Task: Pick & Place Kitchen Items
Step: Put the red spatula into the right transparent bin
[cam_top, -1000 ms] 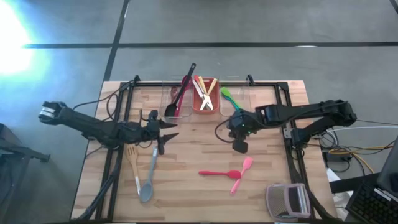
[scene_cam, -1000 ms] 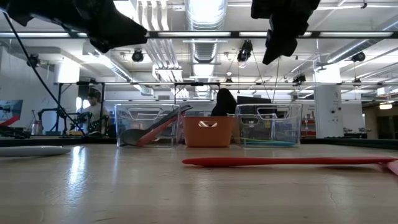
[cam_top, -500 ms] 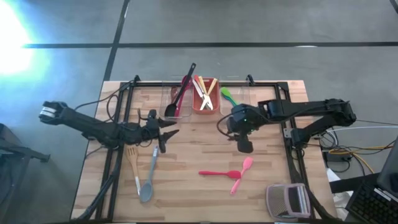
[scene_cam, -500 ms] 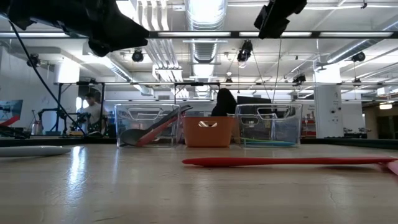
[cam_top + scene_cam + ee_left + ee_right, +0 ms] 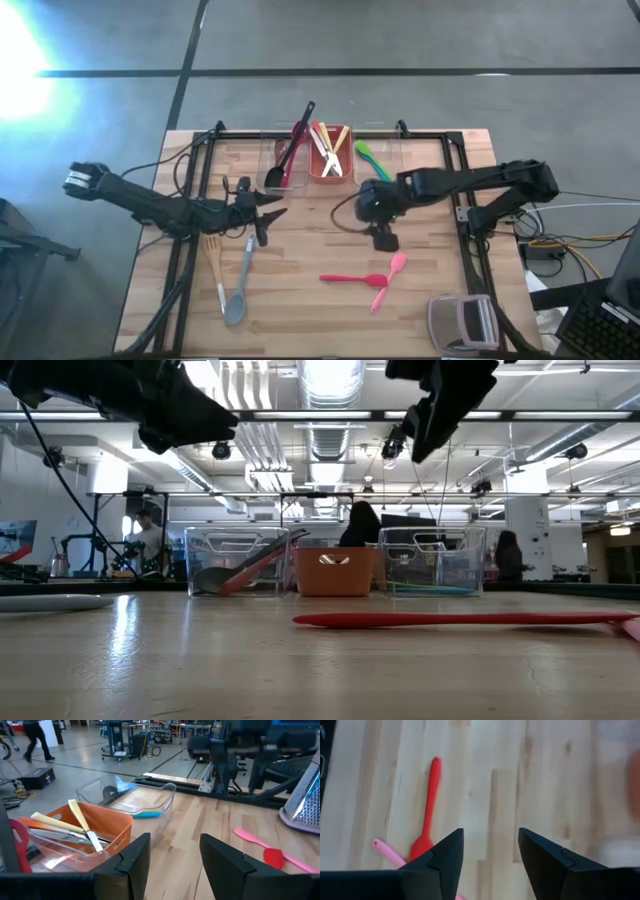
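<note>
Your right gripper point(image 5: 384, 238) is hanging over the middle of the desk point(image 5: 300, 300), a little toward 2 o'clock from its centre — its fingers point(image 5: 445, 857) are standing apart with nothing between them. Looking past them, you are seeing the red spatula point(image 5: 426, 815) and the tip of the pink spoon point(image 5: 387, 851) lying on the wood below. From above, the red spatula point(image 5: 350, 278) is lying at about 7 o'clock from this gripper, with the pink spoon point(image 5: 390, 280) just beside it.

Your left gripper point(image 5: 268, 214) is waiting at 9 o'clock of the desk's centre, fingers point(image 5: 132, 860) parted and holding nothing. At 6 o'clock from it, the wooden spatula point(image 5: 213, 262) and the grey spoon point(image 5: 238, 290) are lying side by side.

Along the 12 o'clock edge, three bins are sitting in a row: the left clear bin point(image 5: 285, 158) is holding black and red utensils, the orange bin point(image 5: 328, 162) pale-handled knives, and the right clear bin point(image 5: 385, 155) a green spoon point(image 5: 366, 155).
</note>
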